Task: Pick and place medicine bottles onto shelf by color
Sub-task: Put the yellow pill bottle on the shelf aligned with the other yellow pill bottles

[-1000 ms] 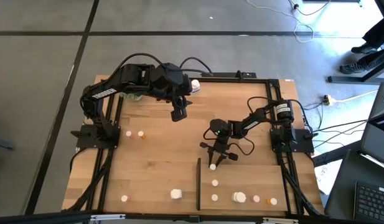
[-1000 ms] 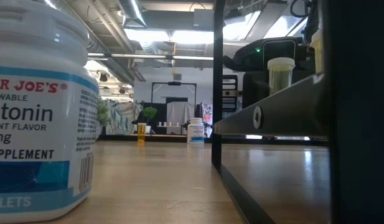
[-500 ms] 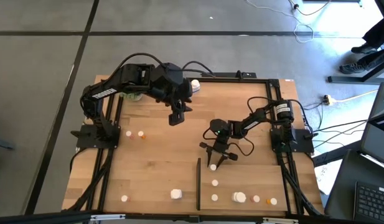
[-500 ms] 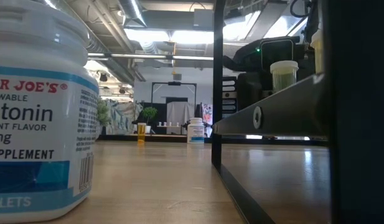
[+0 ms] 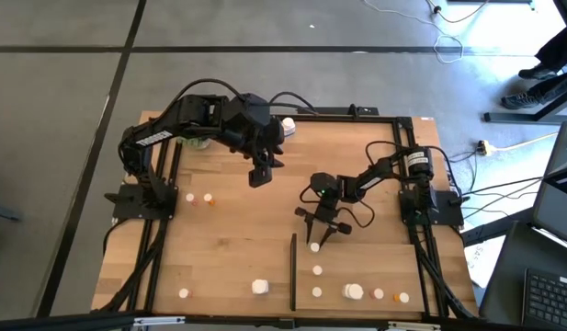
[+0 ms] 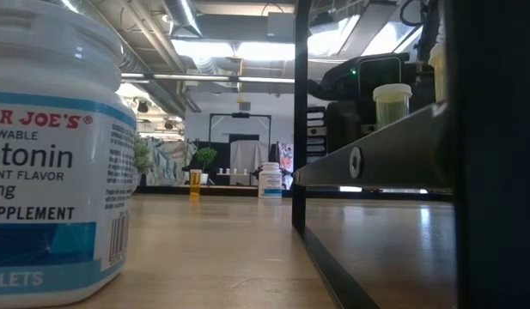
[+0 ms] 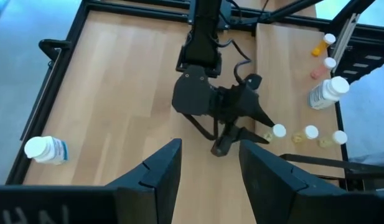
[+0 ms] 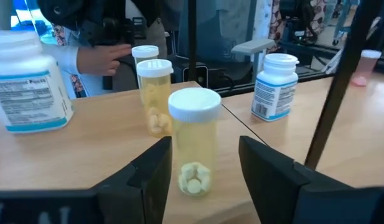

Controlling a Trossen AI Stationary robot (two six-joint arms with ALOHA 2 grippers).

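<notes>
A white-capped, pale yellow medicine bottle (image 8: 195, 140) stands upright on its base on the light-wood shelf (image 8: 98, 165). My right gripper (image 5: 317, 236) is open, one finger on each side of this bottle (image 5: 314, 246) with a gap on both sides. The low view shows the same bottle (image 6: 391, 103) on the shelf's raised edge (image 6: 376, 150). My left gripper (image 5: 258, 173) hangs open above the table's far middle with nothing between its fingers. More bottles stand on the shelf (image 5: 355, 291) and on the table's left half (image 5: 189, 197).
A black strip (image 5: 293, 271) marks the shelf's left side. A chunky white bottle (image 5: 259, 287) stands near the front, another (image 5: 288, 126) at the far edge. A large supplement tub (image 6: 54, 154) fills the low view's left. A person's hand (image 8: 101, 59) shows beyond the table.
My right gripper has opened and let go of the pale yellow bottle, which stays upright on the shelf. My left gripper has turned at the wrist and swung slightly toward the table's front while staying at the same height.
</notes>
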